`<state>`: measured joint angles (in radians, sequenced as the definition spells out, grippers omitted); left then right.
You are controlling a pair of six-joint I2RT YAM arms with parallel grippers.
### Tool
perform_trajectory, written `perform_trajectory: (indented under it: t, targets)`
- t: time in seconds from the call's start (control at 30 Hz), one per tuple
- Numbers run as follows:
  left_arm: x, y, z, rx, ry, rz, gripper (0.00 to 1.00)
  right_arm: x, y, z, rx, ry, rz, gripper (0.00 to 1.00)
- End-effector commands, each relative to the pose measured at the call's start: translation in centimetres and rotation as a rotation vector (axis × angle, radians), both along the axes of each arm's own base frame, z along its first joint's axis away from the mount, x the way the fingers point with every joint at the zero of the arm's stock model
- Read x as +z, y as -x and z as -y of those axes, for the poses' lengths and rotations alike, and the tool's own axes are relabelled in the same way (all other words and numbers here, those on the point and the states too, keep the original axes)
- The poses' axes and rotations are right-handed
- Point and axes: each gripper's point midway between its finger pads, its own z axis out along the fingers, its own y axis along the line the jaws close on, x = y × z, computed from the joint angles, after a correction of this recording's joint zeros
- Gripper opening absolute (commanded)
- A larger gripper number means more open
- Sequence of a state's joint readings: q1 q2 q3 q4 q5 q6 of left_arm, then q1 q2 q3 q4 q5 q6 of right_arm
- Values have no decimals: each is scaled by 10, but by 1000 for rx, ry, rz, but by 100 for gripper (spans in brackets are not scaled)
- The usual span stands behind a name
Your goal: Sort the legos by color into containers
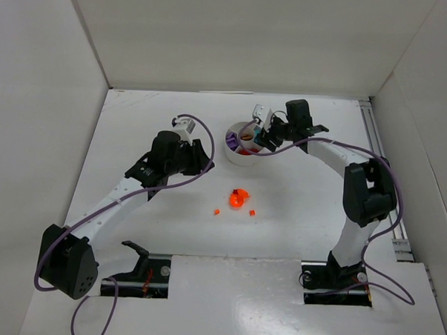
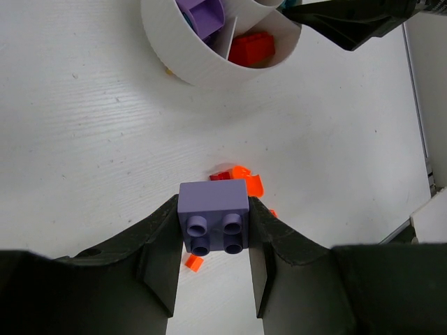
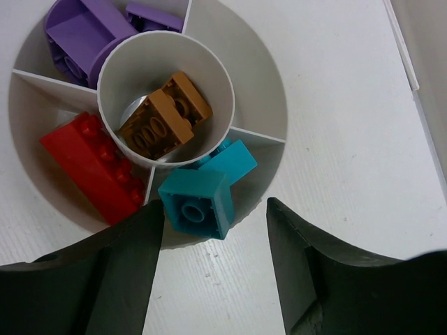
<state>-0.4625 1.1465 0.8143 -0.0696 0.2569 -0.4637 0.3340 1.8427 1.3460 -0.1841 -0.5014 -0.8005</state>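
While the left pincer (image 2: 214, 218) clamps a lilac brick (image 2: 213, 202) over the surface (image 1: 296, 208), the right pincer (image 3: 214, 209) gapes above the dish (image 3: 262, 91) near the far edge, a teal brick (image 3: 199, 199) at its rim

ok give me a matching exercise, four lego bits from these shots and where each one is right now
1 brown brick
2 red brick
3 lilac brick
4 orange pieces

a on the table, outside the dish
b in the central well
c held in the left hand
d in a wedge section

Pairs: 1-b, 2-d, 3-c, 4-a
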Motion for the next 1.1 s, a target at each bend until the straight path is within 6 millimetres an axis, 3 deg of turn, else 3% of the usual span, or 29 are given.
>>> perform_trajectory:
  t: [0.0, 0.33, 0.6, 0.63, 0.8, 0.9, 0.93, 1.0, 1.07]
  targets:
    - [31, -8, 0, 7, 32, 81, 0, 36, -8, -1, 4, -26, 75, 66]
    - [31, -8, 1, 12, 38, 76, 0, 81, 12, 2, 26, -59, 156, 74]
    - [35, -10, 4, 8, 56, 85, 0, 94, 33, 0, 72, -99, 178, 75]
    - [41, -11, 4, 7, 62, 96, 0, 96, 37, -10, 91, -108, 179, 75]
    - [42, -29, 18, -30, 60, 97, 0, 93, 64, -30, 156, -118, 168, 75]
    - [51, -41, 26, -49, 65, 117, 0, 90, 73, -24, 148, -111, 164, 75]
    - [45, -48, 28, -45, 47, 108, 0, 87, 75, -21, 132, -107, 155, 75]
    - [60, -63, 35, -50, 52, 139, 0, 86, 78, -17, 116, -107, 157, 78]
    - [49, -80, 38, -42, 13, 120, 0, 79, 84, -15, 116, -102, 144, 78]
